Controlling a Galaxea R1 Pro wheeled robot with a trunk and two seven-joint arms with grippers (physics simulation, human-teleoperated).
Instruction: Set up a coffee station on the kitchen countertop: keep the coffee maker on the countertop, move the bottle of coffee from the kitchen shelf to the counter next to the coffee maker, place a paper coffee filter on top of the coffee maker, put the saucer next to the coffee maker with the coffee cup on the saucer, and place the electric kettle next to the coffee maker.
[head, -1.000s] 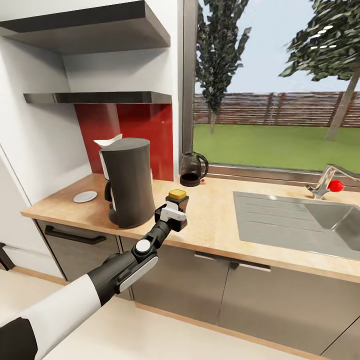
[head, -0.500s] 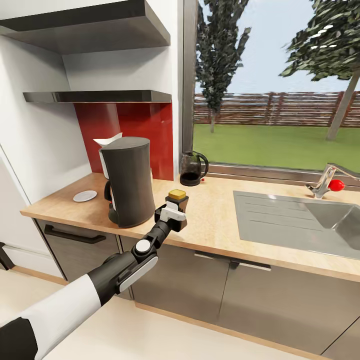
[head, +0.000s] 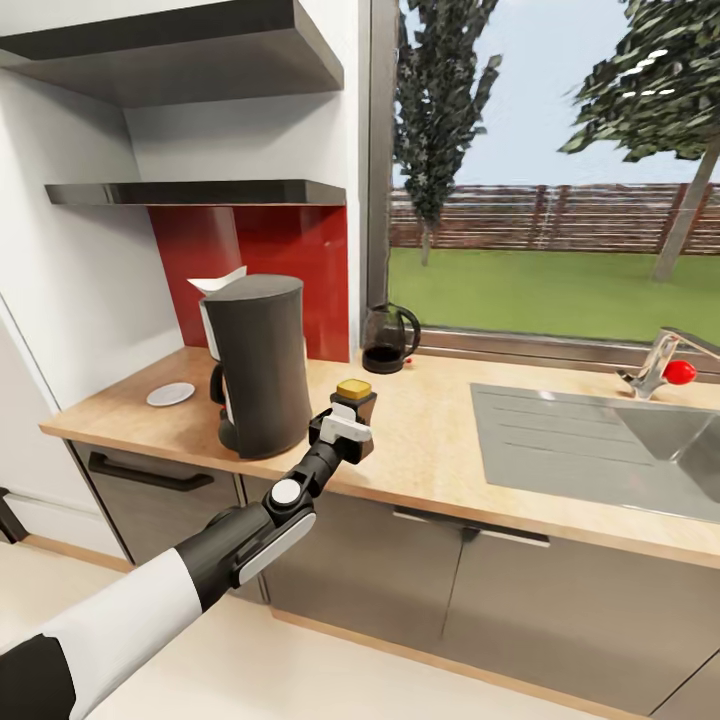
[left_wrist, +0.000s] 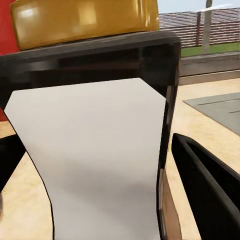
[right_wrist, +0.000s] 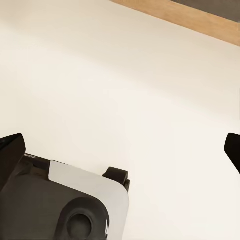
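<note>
Left wrist view puts the bottle of coffee (left_wrist: 90, 150) square between the left gripper (left_wrist: 95, 165) fingers (left_wrist: 210, 190), label facing the camera, yellow cap at the upper edge; they are clamped on it. Head view, centre-left: bottle upright in the left gripper, just right of the coffee maker (head: 255, 365). Right gripper (right_wrist: 125, 145) fingers stand wide apart over the floor (right_wrist: 150, 75).

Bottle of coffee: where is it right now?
In the head view the bottle of coffee is held in the left gripper, just right of the coffee maker.
</note>
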